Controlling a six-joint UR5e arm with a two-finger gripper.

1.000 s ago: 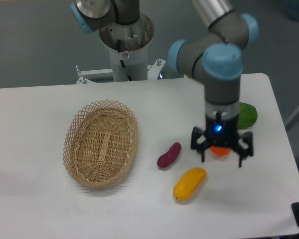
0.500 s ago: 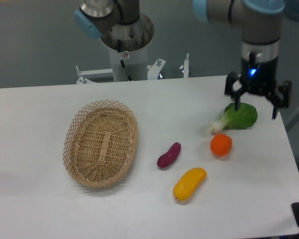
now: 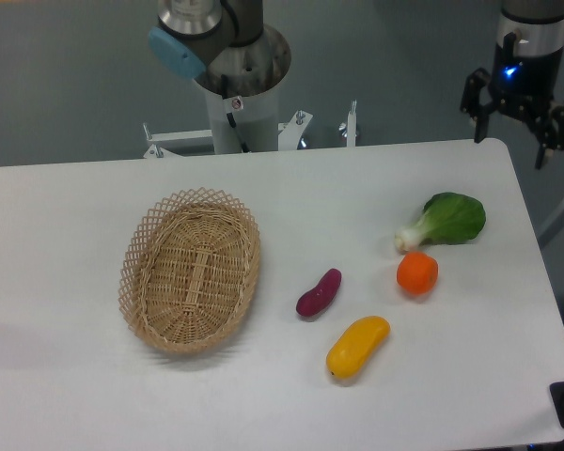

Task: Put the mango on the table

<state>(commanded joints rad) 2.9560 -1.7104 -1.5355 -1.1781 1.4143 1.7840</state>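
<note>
yellow and smooth, the mango point(image 3: 357, 348) is lying on the white worktop point(image 3: 75, 395) toward the near edge, right of centre, resting on its side with its long axis tilted — the upper right end shading to orange, the lower left end a paler yellow. it is looking whole and slightly glossy, with nothing touching it.

just up and to the left of it the small purple oblong vegetable point(image 3: 319, 293) is lying apart from it, tilted the same way. the round orange fruit point(image 3: 417, 272) is sitting up and to the right of the mango, just below the white stalk of the leafy green vegetable point(image 3: 446, 221). the oval wicker basket point(image 3: 190, 269) is standing on the left half of the worktop, well apart from the mango.

the tool point(image 3: 521, 126) is hanging at the upper right, over the far corner of the worktop and well clear of the fruit — its black fingers point(image 3: 548, 132) are standing spread apart and gripping nothing, a blue light glowing on the wrist above them. the arm's grey base column point(image 3: 237, 89) is rising behind the far edge.
</note>
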